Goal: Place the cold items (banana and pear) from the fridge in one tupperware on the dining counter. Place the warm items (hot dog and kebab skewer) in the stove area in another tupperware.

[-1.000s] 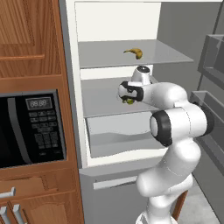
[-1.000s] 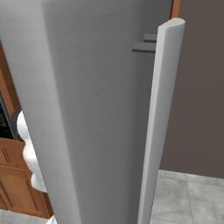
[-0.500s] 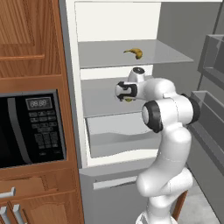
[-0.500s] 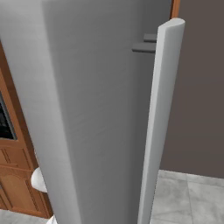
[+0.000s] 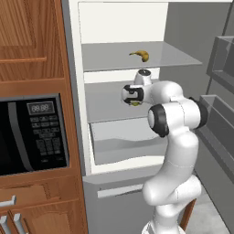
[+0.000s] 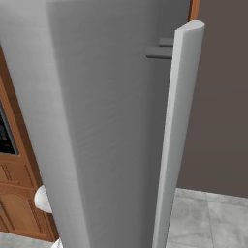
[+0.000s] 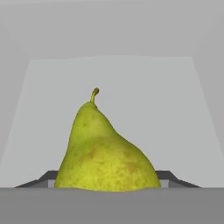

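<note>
Honestly the sketchy bit right now is the grab on the pear [image 7: 105,151], which sits on the middle shelf [image 5: 107,104] of the fridge [image 5: 116,27] with the hand [image 5: 133,96] pushed right up to it. From the hand view the pear lies on its side, stem at 12 o'clock, with the fat belly filling the bottom middle and the dark finger tips [image 7: 39,180] peeking out low at roughly 8 and 4 o'clock on either side of it. So the hand is around the fruit, but I can't tell if the pads are actually pressing on it or just flanking it, so I'd call the grip unconfirmed. My guess at what goes wrong: a pear is round and tapered, so if the fingers close too low on the belly or off-centre it could squirt forward toward the back wall, or roll sideways on that smooth shelf. Lifting too early would probably just knock it away. Pulling out is also tight, since the shelf above sits close over the wrist and the open door [image 6: 106,121] is right beside the arm. The banana [image 5: 140,55] is up on the top shelf, at about 12 o'clock from the hand, untouched and well clear.
</note>
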You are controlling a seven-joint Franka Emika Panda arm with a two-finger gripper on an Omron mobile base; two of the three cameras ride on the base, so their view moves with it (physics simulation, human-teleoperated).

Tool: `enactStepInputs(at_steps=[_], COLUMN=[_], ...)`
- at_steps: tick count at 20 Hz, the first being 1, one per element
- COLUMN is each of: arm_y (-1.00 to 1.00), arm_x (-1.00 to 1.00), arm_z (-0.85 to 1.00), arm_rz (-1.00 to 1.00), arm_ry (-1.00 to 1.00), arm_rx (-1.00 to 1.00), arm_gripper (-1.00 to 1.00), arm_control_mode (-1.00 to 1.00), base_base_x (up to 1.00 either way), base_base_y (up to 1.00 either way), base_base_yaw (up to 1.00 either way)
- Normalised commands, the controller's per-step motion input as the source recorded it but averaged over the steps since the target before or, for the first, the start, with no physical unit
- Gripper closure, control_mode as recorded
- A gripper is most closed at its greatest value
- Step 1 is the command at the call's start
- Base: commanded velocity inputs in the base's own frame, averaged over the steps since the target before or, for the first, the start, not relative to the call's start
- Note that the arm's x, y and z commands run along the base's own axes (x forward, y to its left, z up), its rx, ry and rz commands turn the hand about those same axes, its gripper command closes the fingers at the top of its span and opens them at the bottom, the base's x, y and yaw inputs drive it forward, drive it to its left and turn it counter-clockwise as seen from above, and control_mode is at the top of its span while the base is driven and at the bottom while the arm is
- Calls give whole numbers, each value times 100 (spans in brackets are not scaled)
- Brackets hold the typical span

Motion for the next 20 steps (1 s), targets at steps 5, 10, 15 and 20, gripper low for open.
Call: enactStepInputs(at_steps=[5,10,15,20], arm_y=[-40,-28,0,0], arm_x=[-96,-100,-100,-100], arm_z=[-15,2,85,100], arm_rz=[-9,-9,-3,0], arm_ry=[-36,-40,-10,4], arm_rx=[26,37,23,-6], arm_gripper=[100,100,100,100], arm_control_mode=[-100,-100,-100,-100], base_base_x=[0,0,0,0], base_base_y=[0,0,0,0], base_base_yaw=[0,0,0,0])
